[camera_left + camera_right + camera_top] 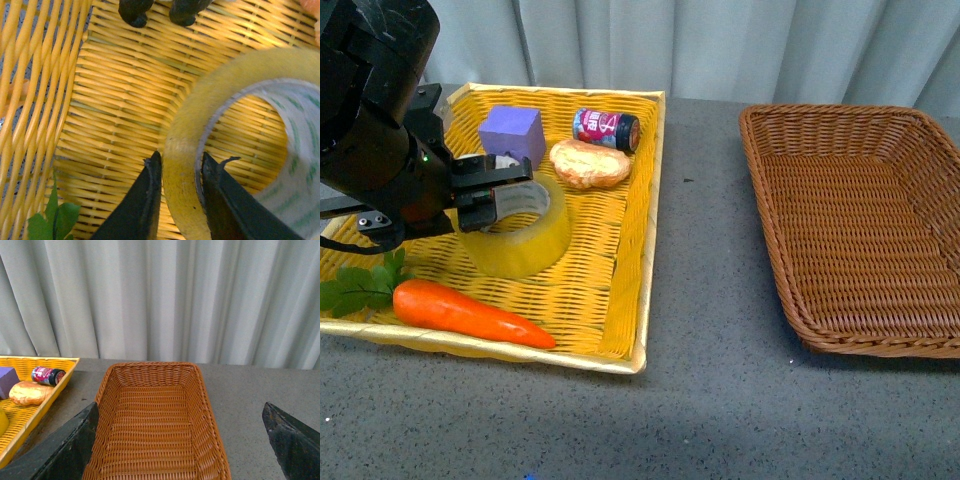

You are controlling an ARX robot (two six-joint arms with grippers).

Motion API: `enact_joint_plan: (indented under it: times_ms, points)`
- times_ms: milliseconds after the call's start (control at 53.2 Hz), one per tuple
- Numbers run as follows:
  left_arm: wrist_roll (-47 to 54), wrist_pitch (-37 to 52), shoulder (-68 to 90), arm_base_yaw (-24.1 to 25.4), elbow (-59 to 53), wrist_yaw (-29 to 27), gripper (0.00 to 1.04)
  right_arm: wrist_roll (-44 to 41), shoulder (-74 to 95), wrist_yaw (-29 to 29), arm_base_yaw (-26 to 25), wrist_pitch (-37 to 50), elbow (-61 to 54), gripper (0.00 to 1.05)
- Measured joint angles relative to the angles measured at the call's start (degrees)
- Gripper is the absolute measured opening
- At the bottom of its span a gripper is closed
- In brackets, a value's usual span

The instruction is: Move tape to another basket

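We are seeing the left gripper (pixel 180 167) pinching the wall of the tape (pixel 525 235). One finger is pressing outside the roll and the other inside against the white core, so the jaws are standing narrow with only the tape wall between them. The tape is sitting inside the yellow tray (pixel 620 310), about mid-tray. We cannot tell whether it is touching the weave.

The carrot (pixel 465 310) is lying along the tray's near edge. The purple cube (pixel 512 132), can (pixel 607 128) and bread roll (pixel 590 163) are sitting at the tray's far end.

The basket (pixel 860 220) is resting to the right of the tray, apart from it. The right gripper (pixel 180 450) is hanging off the tray's right side, facing the basket, with its fingers spread wide and gripping nothing.
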Motion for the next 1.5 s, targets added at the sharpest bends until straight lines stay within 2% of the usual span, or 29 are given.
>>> enact_joint_plan:
  times_ms: [56,413,714,1127,1296,1503]
  points:
    - [-0.2,-0.7,0.0,-0.2,0.2,-0.1,0.17,0.0,0.0,0.0,0.0,0.0,0.0,0.96]
    - [-0.9,-3.3,-2.6,-1.7,0.6,2.0,0.16,0.0,0.0,0.0,0.0,0.0,0.0,0.96]
    - [-0.9,-4.2,-10.0,-8.3,4.3,3.1,0.16,0.0,0.0,0.0,0.0,0.0,0.0,0.96]
    - [0.7,-6.7,-8.0,-18.4,13.3,2.9,0.16,0.0,0.0,0.0,0.0,0.0,0.0,0.96]
    - [0.9,-7.0,-6.8,-20.5,14.6,2.9,0.16,0.0,0.0,0.0,0.0,0.0,0.0,0.96]
    - [1.2,-7.0,-6.5,-20.9,15.2,1.9,0.16,0.0,0.0,0.0,0.0,0.0,0.0,0.96]
